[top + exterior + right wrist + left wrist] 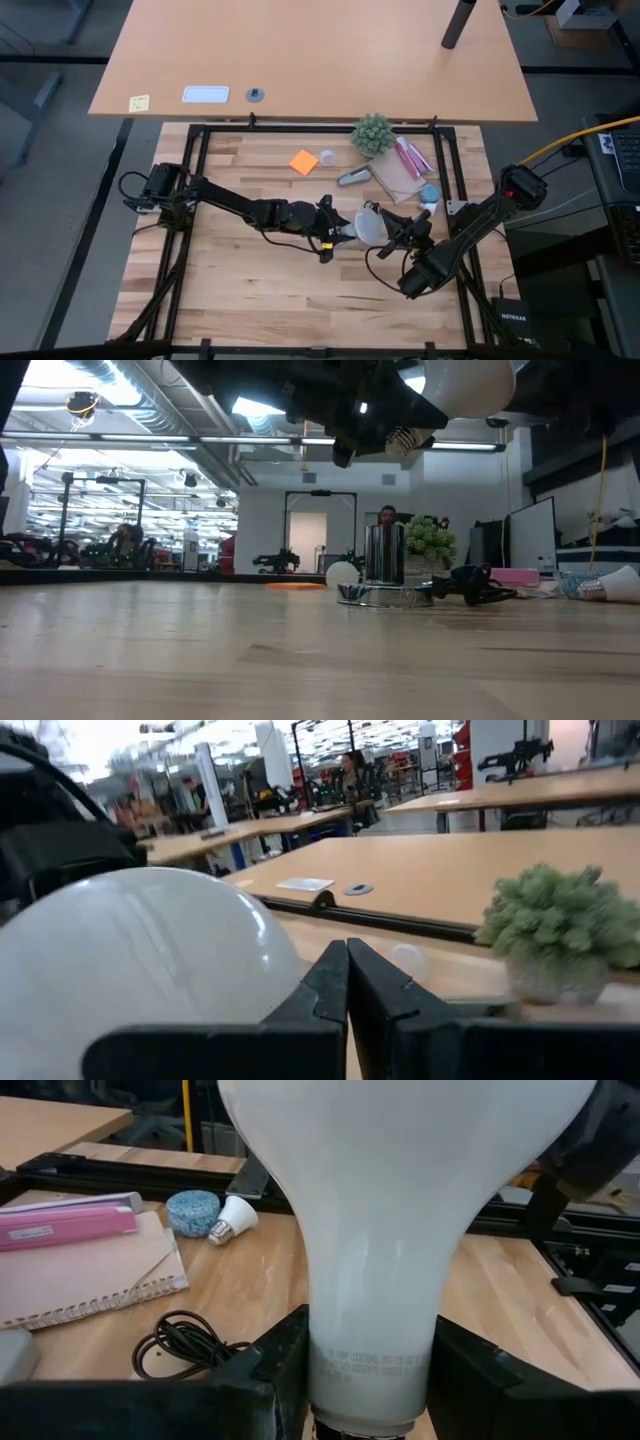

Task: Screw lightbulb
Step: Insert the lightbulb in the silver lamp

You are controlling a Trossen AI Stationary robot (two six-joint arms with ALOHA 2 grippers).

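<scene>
While the left gripper (338, 232) is clamping the lightbulb (368, 226) by its narrow neck and carrying it above mid-table, the screwing is not yet begun: the silver base (380, 594) is sitting apart, apparently empty. The right gripper (418, 226), fingers shut on nothing, is hovering just beside the bulb's head.

White frosted lightbulb (369, 226) aloft, apparently lying sideways

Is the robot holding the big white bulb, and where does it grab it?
Yes. The left gripper holds the lightbulb by its narrow neck, just above the screw end. The right gripper is shut and holds nothing.
</scene>
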